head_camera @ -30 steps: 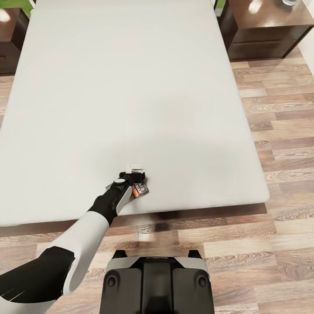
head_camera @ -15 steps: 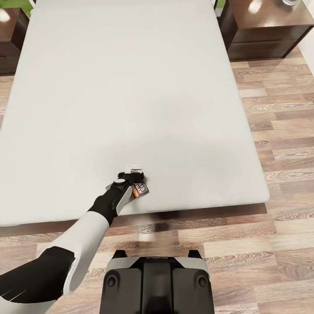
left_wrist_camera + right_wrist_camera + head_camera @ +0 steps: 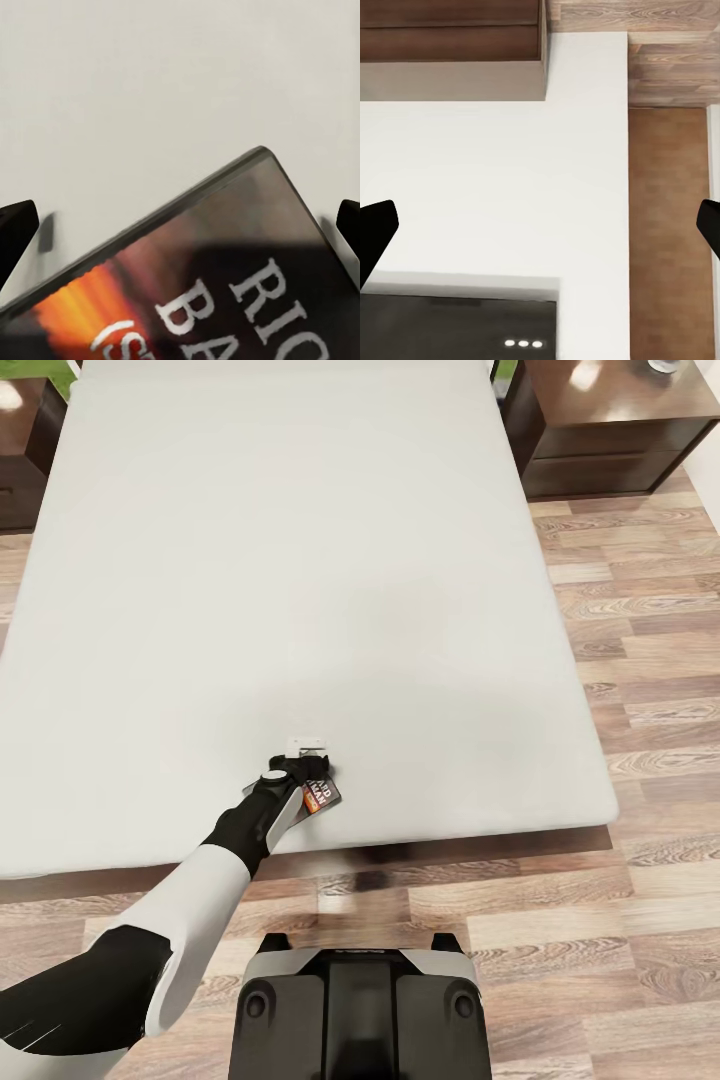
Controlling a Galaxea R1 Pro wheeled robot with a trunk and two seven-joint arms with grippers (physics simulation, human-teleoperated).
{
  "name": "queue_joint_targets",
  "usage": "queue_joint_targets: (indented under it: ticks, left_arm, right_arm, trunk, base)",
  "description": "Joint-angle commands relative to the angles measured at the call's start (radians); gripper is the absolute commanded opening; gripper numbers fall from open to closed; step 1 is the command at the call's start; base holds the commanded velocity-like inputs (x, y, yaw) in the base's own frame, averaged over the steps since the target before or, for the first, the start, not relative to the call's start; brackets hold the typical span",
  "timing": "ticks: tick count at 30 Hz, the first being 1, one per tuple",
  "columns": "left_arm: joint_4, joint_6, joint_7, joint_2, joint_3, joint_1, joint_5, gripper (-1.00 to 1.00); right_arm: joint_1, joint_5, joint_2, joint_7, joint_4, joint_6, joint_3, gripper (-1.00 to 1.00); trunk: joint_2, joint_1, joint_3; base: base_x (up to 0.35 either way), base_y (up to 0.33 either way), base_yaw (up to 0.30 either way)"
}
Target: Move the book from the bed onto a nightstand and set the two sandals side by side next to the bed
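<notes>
At the near edge of the bed (image 3: 300,560), in the head view, the left tool (image 3: 312,770) is down on the pale mattress, with the book (image 3: 322,796) just beside and partly under it, its orange band and white lettering showing. From here I cannot tell whether the tool grips the book. A dark nightstand (image 3: 610,430) stands at the far right corner of the bed, and another nightstand (image 3: 22,450) at the far left. Wood-plank floor (image 3: 640,760) runs along the bed's right side and foot.

In the left wrist view the book (image 3: 202,277) lies flat on the mattress (image 3: 150,90) between the two dark fingertips (image 3: 15,229), which stand wide apart at either edge, clear of the cover.

In the right wrist view the right tool's fingertips (image 3: 375,232) are spread wide with nothing between them, over a white surface (image 3: 510,187), beside wood flooring (image 3: 667,225).
</notes>
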Motion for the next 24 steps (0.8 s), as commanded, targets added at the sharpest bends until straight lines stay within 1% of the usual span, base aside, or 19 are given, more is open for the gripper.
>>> queue_joint_targets:
  ticks: [1, 24]
  left_arm:
    - [-0.001, 0.004, 0.009, 0.001, -0.006, 0.0, 0.011, 1.0]
    - [-0.001, 0.003, 0.009, 0.001, -0.006, 0.0, 0.011, 1.0]
  right_arm:
    - [0.0, 0.007, 0.0, 0.003, 0.002, -0.006, -0.008, 1.0]
    - [0.0, 0.007, 0.0, 0.003, 0.002, -0.006, -0.008, 1.0]
  trunk:
    - [-0.001, 0.0, 0.0]
    - [-0.001, 0.0, 0.0]
  base:
    - [0.0, 0.0, 0.0]
    - [-0.002, 0.0, 0.0]
